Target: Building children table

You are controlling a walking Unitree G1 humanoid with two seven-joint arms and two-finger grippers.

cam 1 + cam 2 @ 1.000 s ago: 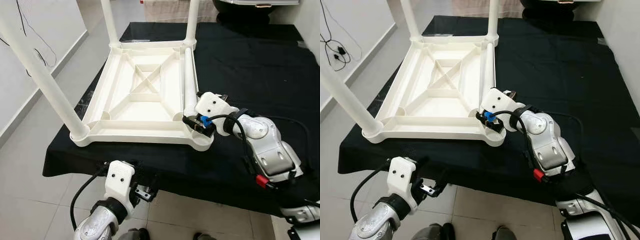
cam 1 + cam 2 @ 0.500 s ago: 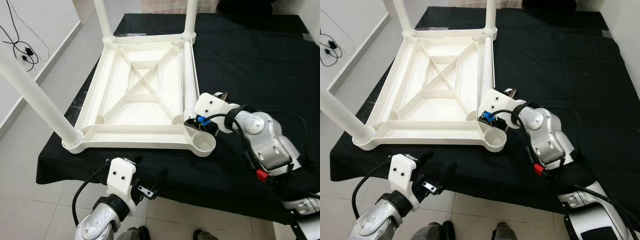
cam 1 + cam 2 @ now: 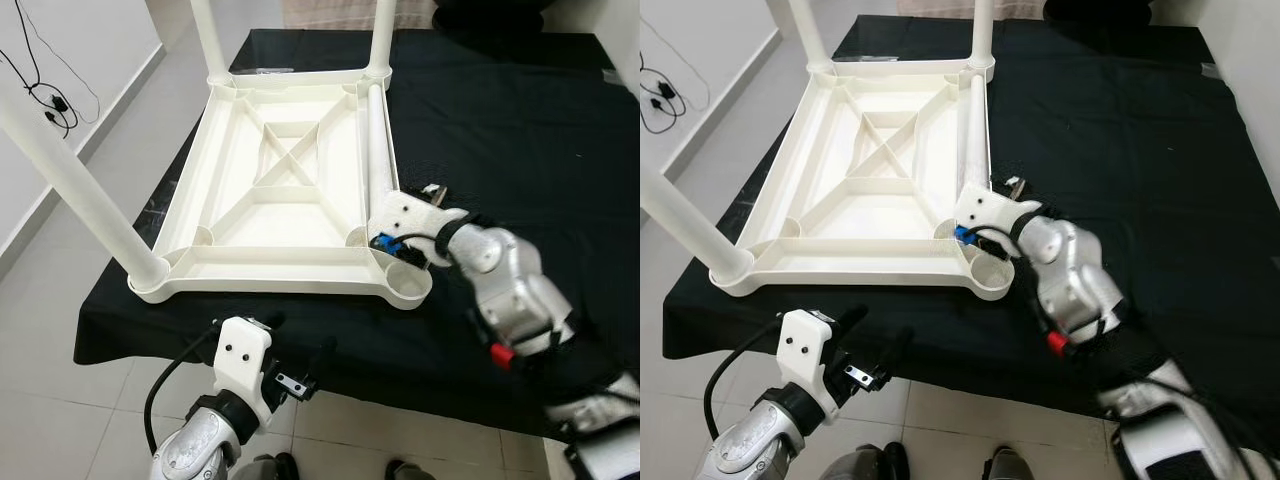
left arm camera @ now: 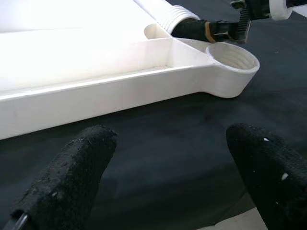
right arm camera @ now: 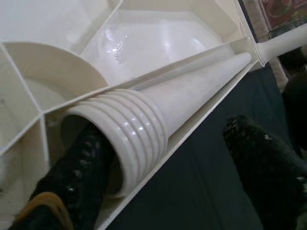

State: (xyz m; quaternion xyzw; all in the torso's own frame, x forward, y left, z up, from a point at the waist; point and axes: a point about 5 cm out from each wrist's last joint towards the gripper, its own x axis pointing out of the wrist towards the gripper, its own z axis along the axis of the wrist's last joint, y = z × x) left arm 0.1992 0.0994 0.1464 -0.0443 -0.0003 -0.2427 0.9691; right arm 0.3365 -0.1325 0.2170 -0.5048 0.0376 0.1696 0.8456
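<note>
The upturned white plastic children's table top (image 3: 280,190) lies on a black-draped work surface (image 3: 520,130), its near edge close to the cloth's front edge, with open black cloth to my right. Three white legs stand in its corners. A loose white threaded leg (image 3: 380,150) lies along its right rim beside the empty near-right socket (image 3: 408,285). My right gripper (image 3: 385,243) is spread, one finger (image 5: 76,191) inside the leg's ribbed end. My left gripper (image 4: 168,187) hangs wide open, holding nothing, below the front edge.

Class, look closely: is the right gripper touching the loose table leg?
Touching. In the right wrist view, one of the right gripper's fingers sits inside the threaded open end of the loose table leg, against its rim.
</note>
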